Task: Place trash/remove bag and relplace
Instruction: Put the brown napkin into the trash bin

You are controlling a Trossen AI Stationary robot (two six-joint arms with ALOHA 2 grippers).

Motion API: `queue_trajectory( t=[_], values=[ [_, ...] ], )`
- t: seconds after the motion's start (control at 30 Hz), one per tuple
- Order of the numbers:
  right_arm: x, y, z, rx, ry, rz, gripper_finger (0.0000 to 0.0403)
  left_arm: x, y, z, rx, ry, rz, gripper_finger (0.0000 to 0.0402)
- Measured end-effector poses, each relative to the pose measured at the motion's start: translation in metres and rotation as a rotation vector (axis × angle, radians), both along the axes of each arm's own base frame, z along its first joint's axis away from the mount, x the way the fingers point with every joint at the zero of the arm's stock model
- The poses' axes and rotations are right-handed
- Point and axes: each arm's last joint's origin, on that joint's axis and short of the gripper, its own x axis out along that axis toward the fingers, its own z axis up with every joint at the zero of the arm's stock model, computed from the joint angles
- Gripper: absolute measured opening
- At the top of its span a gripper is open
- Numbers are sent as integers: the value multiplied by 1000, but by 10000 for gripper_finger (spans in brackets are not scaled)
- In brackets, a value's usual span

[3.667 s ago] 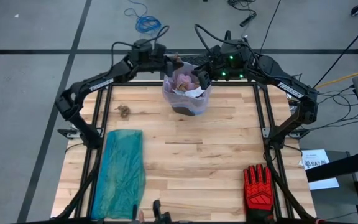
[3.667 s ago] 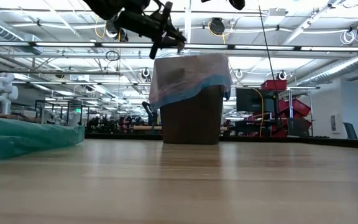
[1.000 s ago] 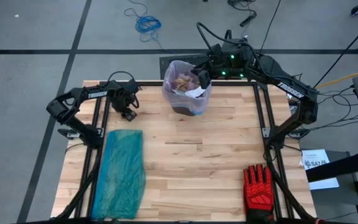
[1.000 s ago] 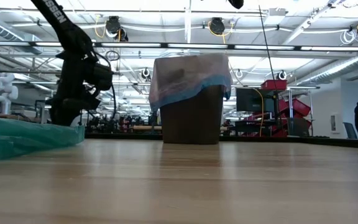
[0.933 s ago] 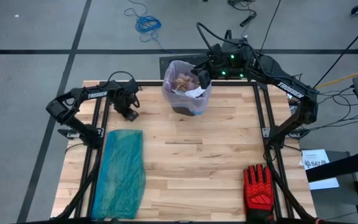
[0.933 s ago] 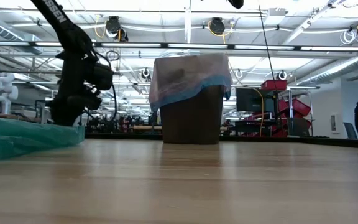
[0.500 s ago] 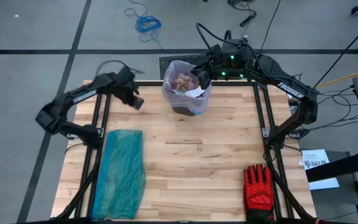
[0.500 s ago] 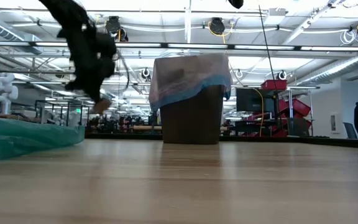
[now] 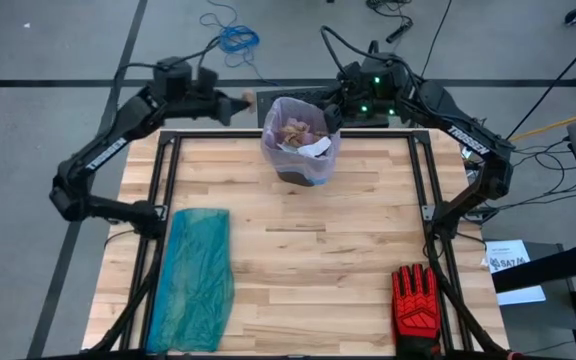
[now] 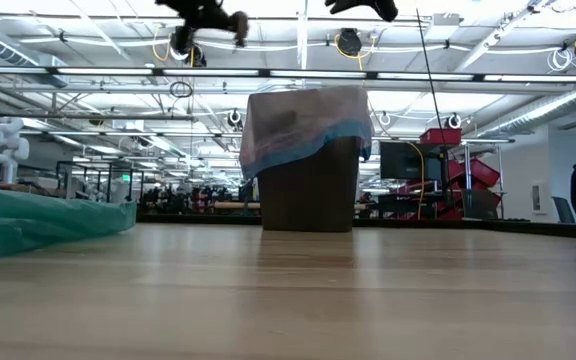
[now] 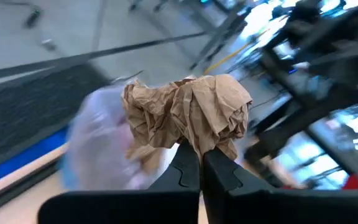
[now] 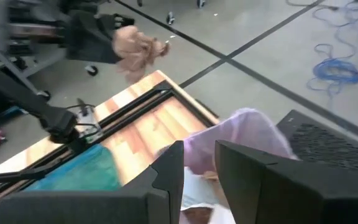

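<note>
— Brown paper wad (image 9: 248, 99), high view: clamped in the left gripper (image 9: 238, 101), just beside the bag (image 9: 301, 140) rim; right gripper (image 9: 330, 116) over the rim's other side.
— Left wrist view?
— 2 fingers (image 11: 185, 174) pinched on the wad (image 11: 188, 118), bag (image 11: 98, 146) beyond.
— Right wrist view?
— Fingers (image 12: 166, 174) parted above the bag (image 12: 241, 140).

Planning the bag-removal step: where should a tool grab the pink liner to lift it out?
Grip the bag at its blue drawstring rim, folded outside the bin. Come from the side: the skirt hangs loose there, while trash fills the top.
</note>
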Motion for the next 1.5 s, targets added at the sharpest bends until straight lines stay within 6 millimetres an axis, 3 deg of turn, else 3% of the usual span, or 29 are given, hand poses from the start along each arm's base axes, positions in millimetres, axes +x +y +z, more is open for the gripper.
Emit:
queue_trajectory(
  t=[0.17,0.47,0.67,1.0,1.13,1.27,1.4,1.5],
  values=[
    [-6,-12,0,-64,34,-8,84,40,15,-4,27,-45,-69,1],
    [-8,-17,2,-88,25,-23,84,111,62,-61,-11,19,-329,0],
    [-6,-14,3,-45,-17,-39,84,135,78,-84,-17,50,-391,23],
    [-3,-10,4,-88,-6,-4,84,139,78,-81,113,62,-421,141],
    [-5,-13,4,-138,15,62,84,142,75,-80,123,73,-402,170],
    [-8,-17,4,-326,94,227,82,135,69,-67,116,67,-378,162],
    [-4,-29,-3,-554,224,341,50,109,59,-23,153,-3,-330,124],
    [5,-44,-17,-628,312,390,11,81,47,10,220,-33,-259,80]
  ],
)
